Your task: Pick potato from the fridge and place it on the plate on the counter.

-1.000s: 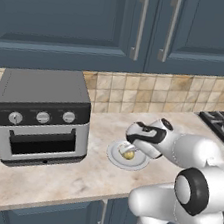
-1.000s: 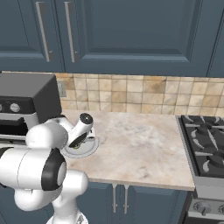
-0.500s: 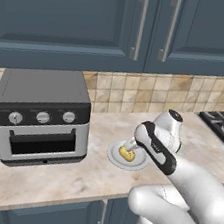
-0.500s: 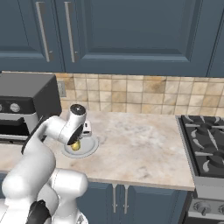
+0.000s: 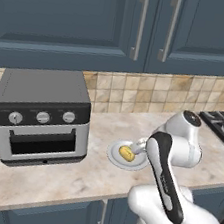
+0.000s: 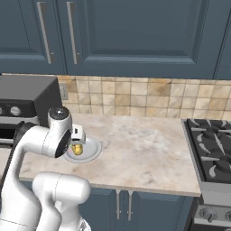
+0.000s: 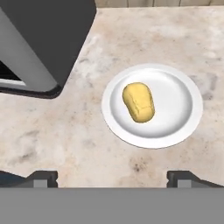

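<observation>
Lifted back since a moment ago, the gripper (image 7: 112,177) hangs above the plate (image 7: 183,127) with its finger tips (image 7: 43,178) spread wide, holding nothing. The potato (image 7: 138,102), an oval golden-yellow lump, lies left of centre on the plate, beside the toaster oven (image 5: 40,116) on the counter (image 6: 144,149).

The arm hides part of the plate (image 5: 115,157).

Arm bent sharply, elbow high, forearm angled down & fwd. Gripper (image 7: 112,177) points down, jaws spread wide, nothing between them. Fingertips (image 7: 41,177) at bottom of hand view.
</observation>
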You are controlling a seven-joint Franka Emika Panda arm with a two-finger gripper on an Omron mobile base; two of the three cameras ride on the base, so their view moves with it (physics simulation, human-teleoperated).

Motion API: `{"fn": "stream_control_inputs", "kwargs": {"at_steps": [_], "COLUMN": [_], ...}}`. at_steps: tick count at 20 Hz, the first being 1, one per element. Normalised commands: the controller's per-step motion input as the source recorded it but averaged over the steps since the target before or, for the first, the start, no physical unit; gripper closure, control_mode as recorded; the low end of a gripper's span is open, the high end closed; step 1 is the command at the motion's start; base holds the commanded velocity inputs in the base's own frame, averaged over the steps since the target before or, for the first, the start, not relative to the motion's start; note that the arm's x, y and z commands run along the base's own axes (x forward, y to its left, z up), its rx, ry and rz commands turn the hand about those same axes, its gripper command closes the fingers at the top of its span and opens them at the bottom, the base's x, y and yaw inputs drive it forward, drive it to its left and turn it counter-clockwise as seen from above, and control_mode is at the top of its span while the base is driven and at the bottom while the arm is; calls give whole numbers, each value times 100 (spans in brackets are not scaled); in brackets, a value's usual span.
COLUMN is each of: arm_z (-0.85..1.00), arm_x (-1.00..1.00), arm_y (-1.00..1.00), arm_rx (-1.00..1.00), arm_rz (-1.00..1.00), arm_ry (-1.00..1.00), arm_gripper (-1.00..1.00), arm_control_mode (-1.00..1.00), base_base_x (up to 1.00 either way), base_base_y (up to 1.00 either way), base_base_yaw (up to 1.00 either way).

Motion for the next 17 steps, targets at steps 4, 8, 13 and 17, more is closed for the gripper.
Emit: {"fn": "stream_control_inputs", "kwargs": {"at_steps": [4, 8, 13, 17], "arm_z": [63, 66, 44, 34], "arm_x": [-41, -33, -39, -33], "arm_y": [0, 0, 0, 0], "arm_rx": [-4, -3, -2, -1], "arm_rz": [-11, -8, -5, -4], "arm_ry": [0, 0, -2, -4], "arm_gripper": [-100, -100, -100, -100], "arm_control_mode": [-100, -100, -100, -100], "base_base_x": [0, 0, 0, 0], "base_base_y": [0, 0, 0, 0], "base_base_yaw": [0, 0, 0, 0]}}
